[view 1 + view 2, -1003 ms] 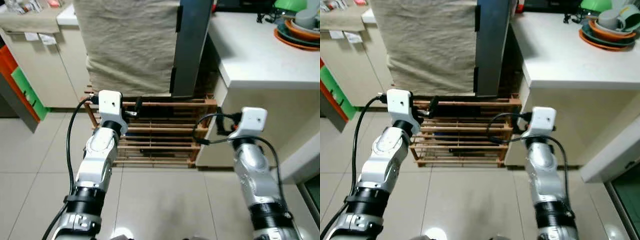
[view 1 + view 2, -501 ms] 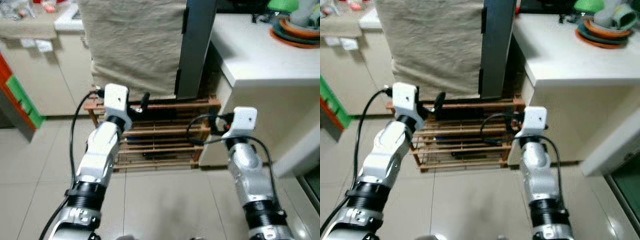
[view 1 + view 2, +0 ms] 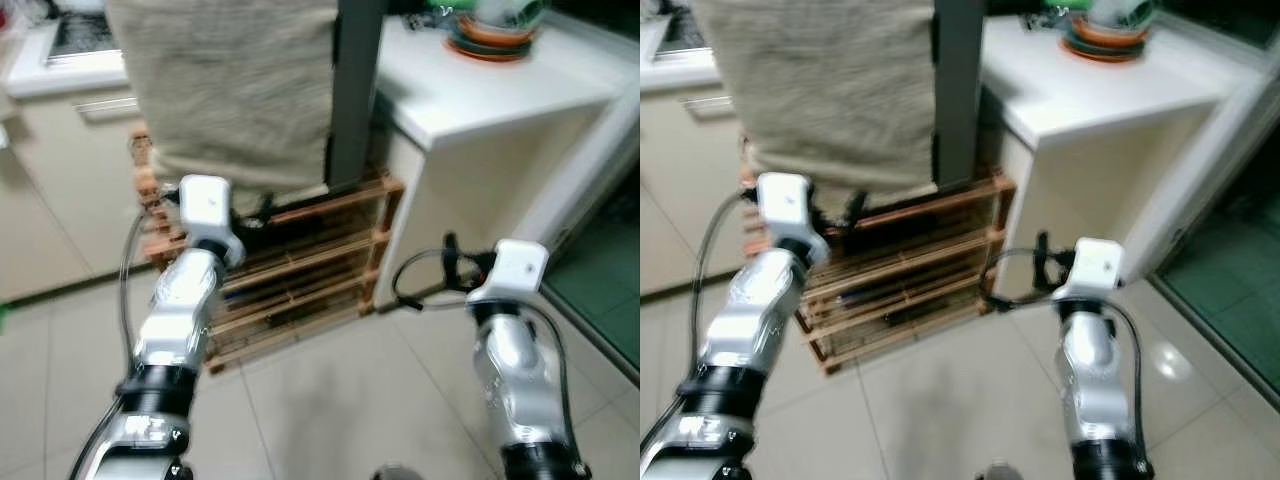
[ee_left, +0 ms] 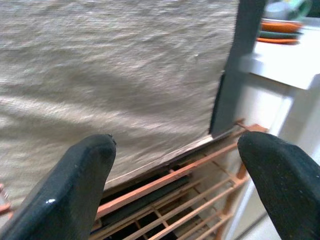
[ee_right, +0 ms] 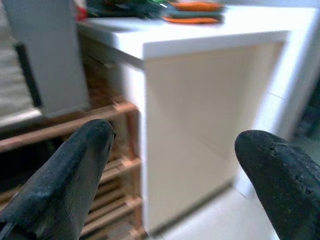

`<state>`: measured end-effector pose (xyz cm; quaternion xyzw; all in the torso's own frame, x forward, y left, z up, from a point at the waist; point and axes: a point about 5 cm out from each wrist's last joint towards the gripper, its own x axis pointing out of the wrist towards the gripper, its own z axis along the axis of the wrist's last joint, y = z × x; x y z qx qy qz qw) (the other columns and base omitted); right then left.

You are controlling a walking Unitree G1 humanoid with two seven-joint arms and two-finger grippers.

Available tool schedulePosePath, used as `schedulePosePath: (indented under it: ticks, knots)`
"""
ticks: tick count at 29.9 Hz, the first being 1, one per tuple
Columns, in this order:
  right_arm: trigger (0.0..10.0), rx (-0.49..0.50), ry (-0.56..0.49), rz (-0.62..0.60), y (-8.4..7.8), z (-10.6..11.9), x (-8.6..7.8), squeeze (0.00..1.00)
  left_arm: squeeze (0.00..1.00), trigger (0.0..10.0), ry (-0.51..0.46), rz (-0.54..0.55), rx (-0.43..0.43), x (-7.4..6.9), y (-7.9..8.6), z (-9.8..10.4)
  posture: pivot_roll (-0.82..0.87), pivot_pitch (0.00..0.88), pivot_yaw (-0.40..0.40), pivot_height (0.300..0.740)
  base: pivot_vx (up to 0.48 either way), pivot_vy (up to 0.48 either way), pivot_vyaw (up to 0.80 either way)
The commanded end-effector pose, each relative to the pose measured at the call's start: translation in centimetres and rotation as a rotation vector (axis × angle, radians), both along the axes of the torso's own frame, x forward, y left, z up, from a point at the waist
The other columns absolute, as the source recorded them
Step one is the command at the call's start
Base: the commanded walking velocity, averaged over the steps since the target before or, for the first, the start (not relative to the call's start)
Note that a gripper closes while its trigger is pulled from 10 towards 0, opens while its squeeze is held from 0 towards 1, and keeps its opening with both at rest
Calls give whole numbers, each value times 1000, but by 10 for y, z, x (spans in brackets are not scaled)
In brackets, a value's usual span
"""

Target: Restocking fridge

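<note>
Two grippers, left [image 4: 175,185] and right [image 5: 172,172], are held wide apart, empty, before a wooden rack [image 3: 300,270]. Approach step judged; locating fridge and stock is required next.

One wooden rack [image 3: 300,270], one cloth [image 3: 230,90], two counters [image 3: 480,90].

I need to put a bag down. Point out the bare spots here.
The white counter is bare from its near edge up to the stacked dishes at its far end. The tiled floor before the wooden rack is open. The rack's slatted shelves are tight.
</note>
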<state>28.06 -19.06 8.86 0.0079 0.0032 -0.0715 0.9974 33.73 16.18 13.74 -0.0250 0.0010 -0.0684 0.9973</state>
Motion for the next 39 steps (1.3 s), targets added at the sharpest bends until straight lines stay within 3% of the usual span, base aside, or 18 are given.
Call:
schedulePosePath:
  ticks: [1,11,16,39]
  knots:
    - [10000,-5,-18,-39,-10,5,-1,0,0,10000,1,-34,-7,2,-11,1,-105,0,41,740,0,480,-781]
    - [10000,-24,-29,-47,-9,4,-10,0,0,10000,-1,5,23,1,-1,0,-105,0,36,740,0,480,-300]
    - [10000,-30,-30,-41,-9,7,-9,0,0,10000,4,-3,26,-8,-1,-6,-106,0,32,740,0,480,0]
    - [10000,-28,-46,27,1,14,11,0,0,10000,-72,-27,29,-8,-7,7,-91,0,8,740,0,480,-789]
